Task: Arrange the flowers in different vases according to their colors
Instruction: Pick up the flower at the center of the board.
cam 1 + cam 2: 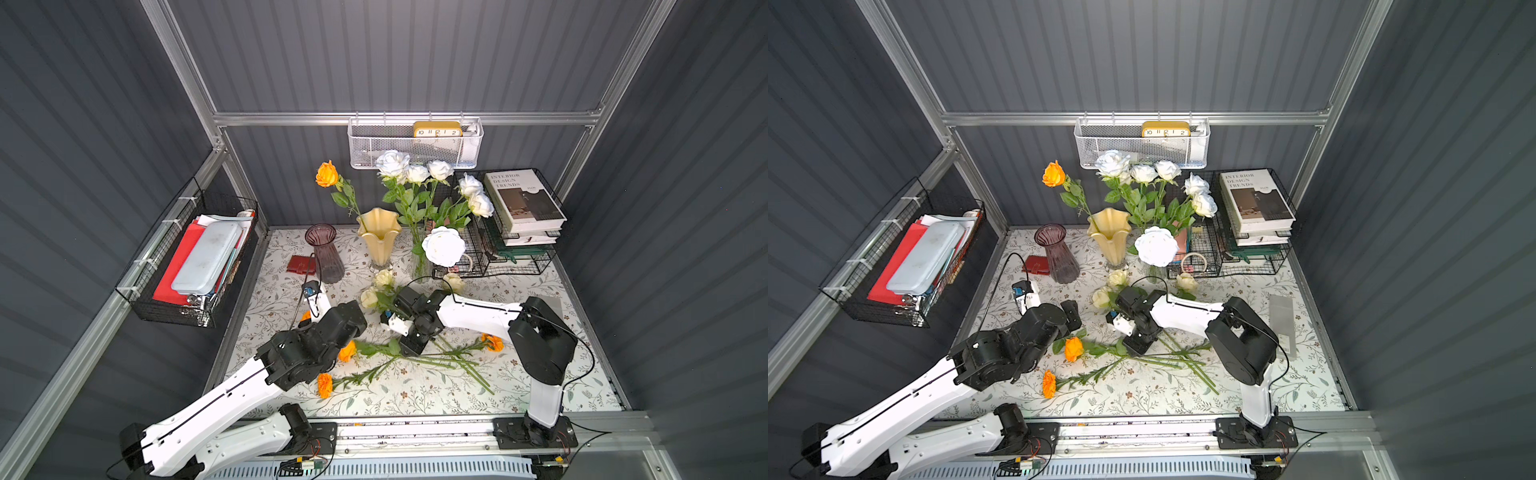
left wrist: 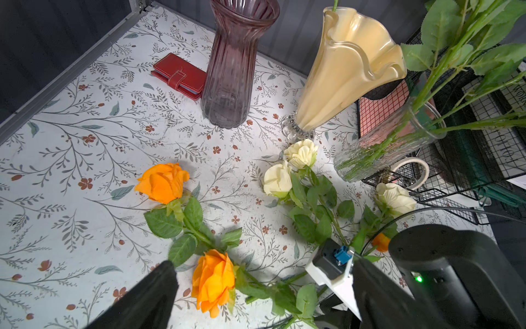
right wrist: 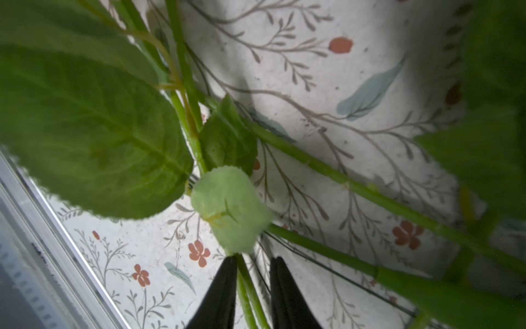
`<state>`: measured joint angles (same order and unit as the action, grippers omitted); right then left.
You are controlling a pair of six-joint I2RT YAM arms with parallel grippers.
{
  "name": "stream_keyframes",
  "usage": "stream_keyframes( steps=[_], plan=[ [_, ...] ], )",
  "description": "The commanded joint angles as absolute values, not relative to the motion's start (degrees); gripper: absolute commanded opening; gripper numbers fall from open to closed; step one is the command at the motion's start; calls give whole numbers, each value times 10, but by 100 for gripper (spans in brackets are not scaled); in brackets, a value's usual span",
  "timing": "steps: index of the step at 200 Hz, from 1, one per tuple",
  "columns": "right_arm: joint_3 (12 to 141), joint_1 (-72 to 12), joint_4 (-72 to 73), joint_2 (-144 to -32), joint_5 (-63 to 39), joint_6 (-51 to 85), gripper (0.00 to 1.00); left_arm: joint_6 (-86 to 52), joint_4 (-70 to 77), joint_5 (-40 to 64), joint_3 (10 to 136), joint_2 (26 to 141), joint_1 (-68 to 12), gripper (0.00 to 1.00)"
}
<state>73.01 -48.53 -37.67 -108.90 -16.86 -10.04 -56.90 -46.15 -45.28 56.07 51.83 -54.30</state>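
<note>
We find the right gripper [image 3: 254, 259] straddling green stems [image 3: 250, 296], jaws nearly together (whether biting, we cannot tell), the cream-yellow roses [image 1: 384, 278] lying beyond it toward the cream-yellow vase [image 1: 379, 237], while the left gripper [image 2: 263, 265] gapes wide.

Ribbed smoky-purple glass vase [image 2: 227, 65], glossy cream vase [image 2: 350, 65], stitched red leather-look wallet [image 2: 179, 75], matt printed tablecloth [image 2: 71, 171]

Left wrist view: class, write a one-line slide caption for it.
Open left gripper above orange roses on the floral cloth, with purple vase, cream vase and cream roses beyond.
</note>
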Motion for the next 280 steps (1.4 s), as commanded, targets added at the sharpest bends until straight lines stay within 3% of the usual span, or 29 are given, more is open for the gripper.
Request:
stream_keyframes(
  steps=[1,19,49,82,118,181,225,280],
  plan=[
    [725,-483,-377,-1084,-202,-101,22,-557,-478,-468,560,508,-538,99],
    [723,-483,-377,-1085,-211,-102,19,-556,-479,-470,559,501,-538,99],
    [718,-483,-381,-1084,-215,-100,30,-560,-488,-472,560,498,-537,99],
    [704,-476,-377,-1083,-212,-98,30,-561,-490,-473,557,495,-537,99],
    [694,-466,-369,-1082,-216,-94,26,-560,-490,-475,557,492,-537,99],
    [689,-465,-365,-1072,-222,-97,4,-557,-495,-486,560,494,-537,99],
    [694,-465,-370,-997,-167,-100,0,-569,-499,-491,543,493,-537,99],
    [729,-467,-406,-957,-167,-124,0,-614,-521,-520,539,472,-537,99]
  ],
)
